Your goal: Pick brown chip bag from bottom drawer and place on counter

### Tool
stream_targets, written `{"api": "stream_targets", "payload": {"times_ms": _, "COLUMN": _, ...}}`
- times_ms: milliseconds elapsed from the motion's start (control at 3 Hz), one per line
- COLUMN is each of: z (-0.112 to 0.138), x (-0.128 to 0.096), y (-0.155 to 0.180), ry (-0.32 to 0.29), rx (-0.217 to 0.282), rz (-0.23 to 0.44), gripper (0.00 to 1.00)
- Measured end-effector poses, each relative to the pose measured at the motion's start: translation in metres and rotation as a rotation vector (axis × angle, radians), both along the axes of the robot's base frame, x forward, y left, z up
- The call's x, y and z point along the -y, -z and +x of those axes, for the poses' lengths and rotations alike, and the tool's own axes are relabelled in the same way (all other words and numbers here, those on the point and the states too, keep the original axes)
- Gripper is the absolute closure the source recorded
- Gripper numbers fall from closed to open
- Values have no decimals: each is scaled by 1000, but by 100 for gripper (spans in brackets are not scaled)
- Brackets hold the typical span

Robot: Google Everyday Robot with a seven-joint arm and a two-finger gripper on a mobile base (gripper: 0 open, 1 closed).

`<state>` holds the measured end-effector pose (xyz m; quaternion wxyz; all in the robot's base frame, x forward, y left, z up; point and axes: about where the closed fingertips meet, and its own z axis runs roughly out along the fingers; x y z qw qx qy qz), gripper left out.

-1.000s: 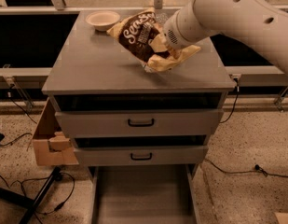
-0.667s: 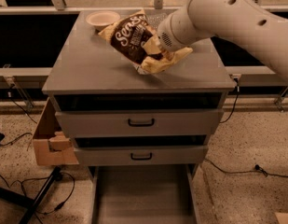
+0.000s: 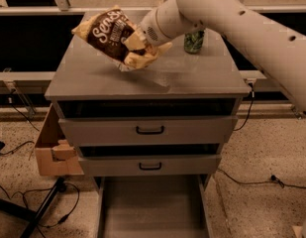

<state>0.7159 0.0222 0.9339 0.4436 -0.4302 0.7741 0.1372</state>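
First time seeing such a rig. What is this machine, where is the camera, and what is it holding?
One camera looks down at a grey cabinet from the front; where it is mounted is unknown. The white limb entering from the picture's upper right is the robot arm. Its claw is shut on the brown chip bag, held tilted over the counter, the cabinet's top. A green can stands on the counter beside the arm. Below, the bottom drawer is pulled open. A cardboard box sits at the cabinet's picture-left side.
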Motion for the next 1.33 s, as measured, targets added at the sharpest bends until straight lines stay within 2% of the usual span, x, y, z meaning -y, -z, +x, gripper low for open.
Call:
{"api": "stream_targets", "payload": {"times_ms": 333, "z": 4, "x": -1, "y": -5, "ry": -2, "rx": 11, "rz": 6, "gripper": 82}}
{"api": "stream_targets", "payload": {"times_ms": 1333, "z": 2, "x": -6, "y": -1, "ry": -10, "rx": 5, "rz": 4, "gripper": 13}}
